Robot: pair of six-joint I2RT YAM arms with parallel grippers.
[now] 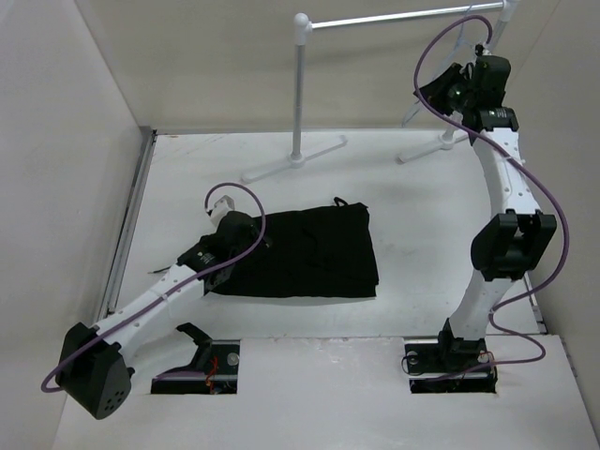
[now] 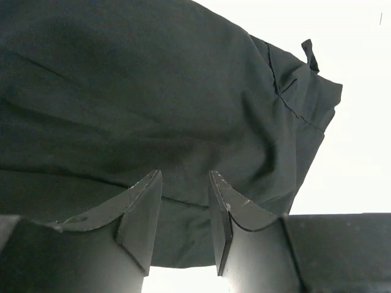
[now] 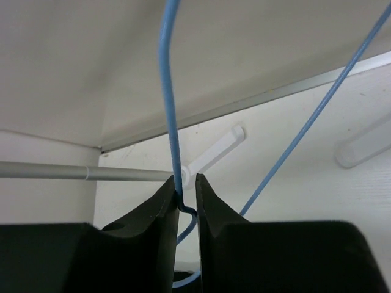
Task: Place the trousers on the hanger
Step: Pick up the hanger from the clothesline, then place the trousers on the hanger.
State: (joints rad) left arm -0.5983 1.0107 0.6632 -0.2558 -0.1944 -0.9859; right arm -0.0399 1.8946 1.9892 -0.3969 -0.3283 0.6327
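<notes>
The black trousers (image 1: 309,248) lie folded flat in the middle of the table. My left gripper (image 1: 255,240) is low at their left edge. In the left wrist view the trousers (image 2: 153,97) fill much of the frame, and the left gripper (image 2: 185,177) stands open over the cloth with nothing between its fingers. My right gripper (image 1: 437,90) is raised at the back right by the rack. In the right wrist view it (image 3: 186,181) is shut on the thin blue wire of the hanger (image 3: 170,91). The hanger (image 1: 415,110) shows only faintly from above.
A white tubular garment rack (image 1: 300,94) stands at the back, with a silver top bar (image 1: 403,17) and flat feet (image 1: 295,161). The bar (image 3: 61,172) and a foot (image 3: 214,152) show behind the right fingers. Side walls close the table on the left and right.
</notes>
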